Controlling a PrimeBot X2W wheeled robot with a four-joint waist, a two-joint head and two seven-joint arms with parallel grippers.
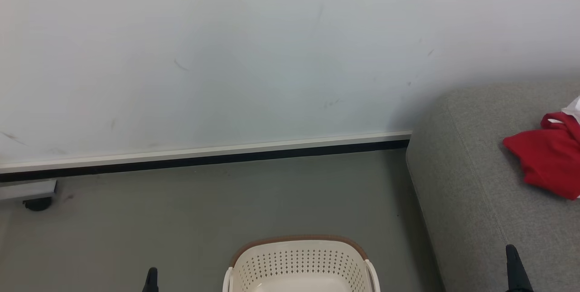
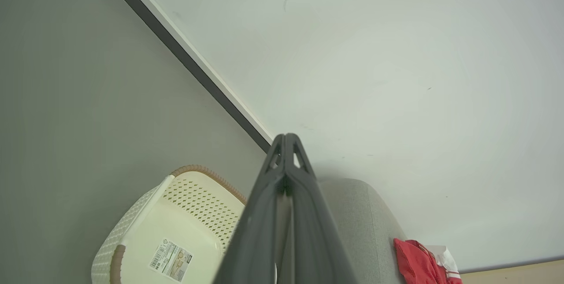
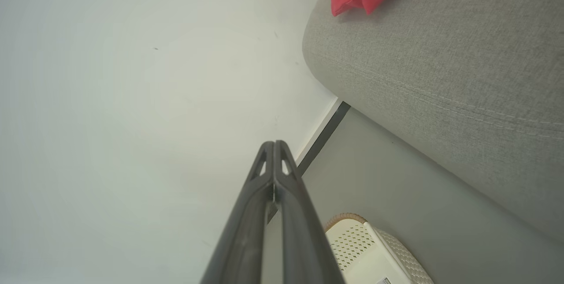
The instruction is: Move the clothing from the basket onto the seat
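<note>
Clothing (image 1: pixel 546 158) on seat (image 1: pixel 466 183), basket (image 1: pixel 301 260) on floor (image 1: pixel 226 210), left gripper (image 2: pixel 286 140) and right gripper (image 3: pixel 274 147) clenched — empty.

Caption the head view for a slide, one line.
Red clothing on the grey seat at right, cream basket on the floor, left gripper and right gripper shut at the bottom edge.

Your left gripper (image 1: pixel 151 279) is poking its dark tip up at the lower left of the head view. Your right gripper (image 1: pixel 515 265) is rising at the lower right, reaching a little higher. In both wrist views you are pressing the two long fingers flat together, tips meeting, pointing straight ahead.
</note>
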